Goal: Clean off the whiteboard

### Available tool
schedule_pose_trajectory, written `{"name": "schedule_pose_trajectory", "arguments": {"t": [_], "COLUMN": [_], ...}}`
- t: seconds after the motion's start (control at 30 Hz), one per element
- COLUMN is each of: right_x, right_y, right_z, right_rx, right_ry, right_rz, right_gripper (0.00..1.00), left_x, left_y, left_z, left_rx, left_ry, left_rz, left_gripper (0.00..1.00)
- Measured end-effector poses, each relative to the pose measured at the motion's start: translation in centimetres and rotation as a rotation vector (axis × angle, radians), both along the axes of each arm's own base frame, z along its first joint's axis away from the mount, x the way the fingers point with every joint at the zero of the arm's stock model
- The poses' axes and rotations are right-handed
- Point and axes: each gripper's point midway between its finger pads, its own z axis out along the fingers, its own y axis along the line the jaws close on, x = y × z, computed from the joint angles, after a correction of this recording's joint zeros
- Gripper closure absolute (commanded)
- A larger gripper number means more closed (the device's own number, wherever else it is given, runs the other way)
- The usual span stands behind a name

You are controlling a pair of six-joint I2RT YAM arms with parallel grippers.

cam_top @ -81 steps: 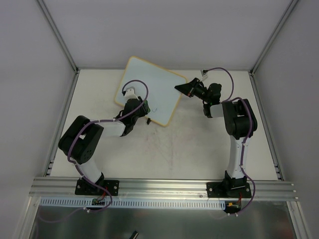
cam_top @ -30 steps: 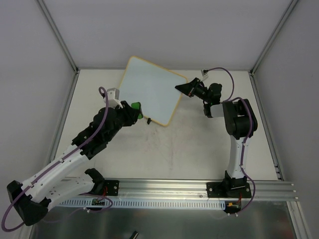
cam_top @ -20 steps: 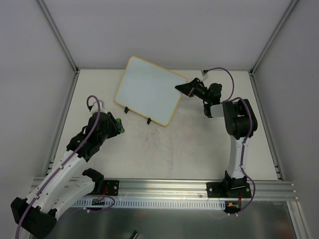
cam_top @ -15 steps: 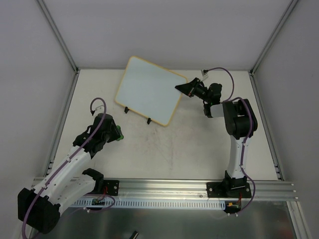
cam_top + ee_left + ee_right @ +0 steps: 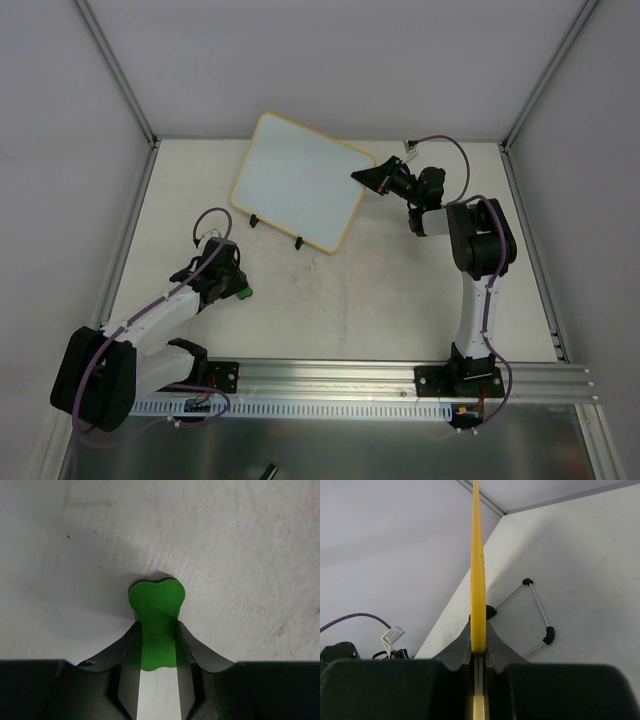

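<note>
The whiteboard (image 5: 298,193), white with a yellow-orange rim and two black feet, stands tilted at the back middle of the table; its face shows no pen marks. My right gripper (image 5: 363,178) is shut on its right edge; in the right wrist view the yellow rim (image 5: 478,565) runs edge-on between the fingers. My left gripper (image 5: 238,288) is low over the table at the front left, well away from the board, shut on the small green eraser block (image 5: 156,620), which rests against the table surface.
The table (image 5: 380,300) is off-white with faint scuffs. Metal frame posts (image 5: 118,70) and grey walls close in the sides and back. An aluminium rail (image 5: 330,375) runs along the near edge by the arm bases.
My left arm has pulled the green eraser off the whiteboard and swung it back and down to the front left of the table. The right gripper and board have not moved.
</note>
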Motion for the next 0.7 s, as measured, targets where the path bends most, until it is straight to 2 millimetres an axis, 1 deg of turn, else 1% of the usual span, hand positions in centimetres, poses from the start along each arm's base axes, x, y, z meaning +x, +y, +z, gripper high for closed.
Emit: {"name": "schedule_pose_trajectory", "arguments": {"t": [0.03, 0.07, 0.1, 0.2, 0.23, 0.37, 0.43, 0.5, 0.57, 0.6, 0.7], "right_x": [0.0, 0.0, 0.0, 0.0, 0.0, 0.0, 0.0, 0.0, 0.0, 0.0, 0.0], "right_y": [0.0, 0.0, 0.0, 0.0, 0.0, 0.0, 0.0, 0.0, 0.0, 0.0, 0.0], "right_z": [0.0, 0.0, 0.0, 0.0, -0.1, -0.1, -0.1, -0.1, -0.1, -0.1, -0.1], "right_rx": [0.0, 0.0, 0.0, 0.0, 0.001, 0.003, 0.003, 0.003, 0.003, 0.003, 0.003], "right_ry": [0.0, 0.0, 0.0, -0.001, 0.001, 0.002, 0.003, 0.004, 0.004, 0.003, 0.003], "right_rz": [0.0, 0.0, 0.0, 0.0, 0.0, 0.001, 0.001, 0.001, 0.001, 0.001, 0.001], "right_gripper": [1.0, 1.0, 1.0, 1.0, 1.0, 1.0, 1.0, 1.0, 1.0, 1.0, 0.97], "left_x": [0.2, 0.5, 0.8, 1.1, 1.2, 1.2, 1.3, 1.4, 1.5, 1.5, 1.6], "left_y": [-0.1, -0.2, -0.3, -0.5, -0.6, -0.6, -0.6, -0.6, -0.7, -0.7, -0.8], "left_z": [-0.1, 0.0, 0.0, 0.1, 0.1, 0.3, 0.6, 0.9, 1.0, 1.1, 1.1], "left_rx": [-0.003, -0.006, -0.012, -0.02, -0.021, -0.025, -0.029, -0.032, -0.035, -0.036, -0.039], "left_ry": [0.001, -0.004, -0.009, -0.014, -0.016, -0.024, -0.036, -0.045, -0.053, -0.055, -0.058], "left_rz": [0.0, 0.0, 0.002, -0.003, -0.003, -0.003, -0.003, -0.003, -0.004, -0.004, -0.005], "left_gripper": [1.0, 0.98, 0.89, 0.78, 0.72, 0.66, 0.66, 0.62, 0.62, 0.58, 0.57]}}
